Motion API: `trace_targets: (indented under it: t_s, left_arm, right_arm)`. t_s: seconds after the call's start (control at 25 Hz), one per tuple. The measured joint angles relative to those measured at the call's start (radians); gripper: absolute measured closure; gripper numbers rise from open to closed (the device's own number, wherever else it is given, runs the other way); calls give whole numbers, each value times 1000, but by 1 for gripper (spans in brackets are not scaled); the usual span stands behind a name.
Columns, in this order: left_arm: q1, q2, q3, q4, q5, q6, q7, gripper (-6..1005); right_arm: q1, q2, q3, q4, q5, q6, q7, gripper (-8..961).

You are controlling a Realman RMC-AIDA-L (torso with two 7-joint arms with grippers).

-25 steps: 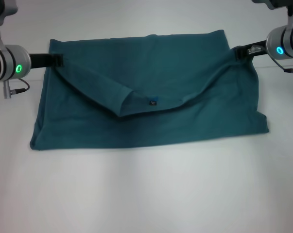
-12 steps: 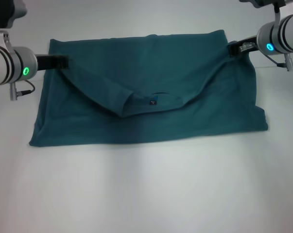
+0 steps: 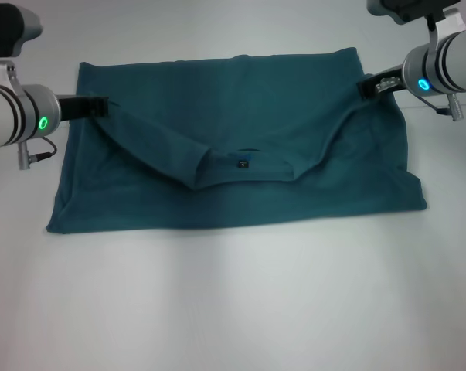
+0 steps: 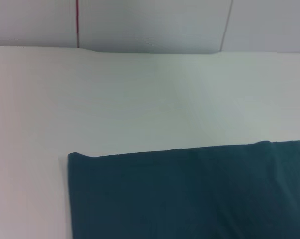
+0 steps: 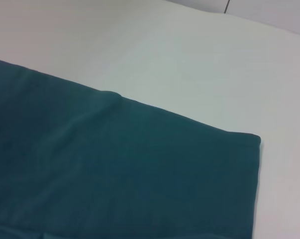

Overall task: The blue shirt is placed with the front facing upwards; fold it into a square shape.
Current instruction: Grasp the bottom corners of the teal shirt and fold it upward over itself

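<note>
the large plain teal-blue cotton shirt [image 3: 240, 147] is one solid colour with no print showing, darker in its creases and along the folded flap, and carries only a small dark label [image 3: 243, 163] at the collar, toward six o'clock of its middle. it lies on a smooth white table [image 3: 240, 301] that turns faintly grey toward twelve o'clock. the white and black-banded left arm, with its black left gripper [image 3: 101, 106] at nine o'clock, and the matching right gripper [image 3: 365, 86] at two o'clock each sit beside a glowing ring, green on the left and blue-cyan on the right.
</note>
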Motion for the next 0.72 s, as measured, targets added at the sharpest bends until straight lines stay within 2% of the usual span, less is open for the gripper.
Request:
trace_targets:
  t_s: [0.28,0.48,0.64,0.72]
  left_arm:
    - [5,-6,14,0,0,-3,13,984]
    - [8,-15,37,1,0,1,30,965]
    - [13,-19,34,1,0,1,24,950]
    - [17,-20,30,1,0,1,17,864]
  right_arm:
    - [0,3,-9,3,0,3,-8,933]
    - [-4,5,-88,3,0,-4,-9,897]
    - [-9,5,-114,3,0,-1,-2,861]
    - [-11,5,-114,3,0,0,-1,771]
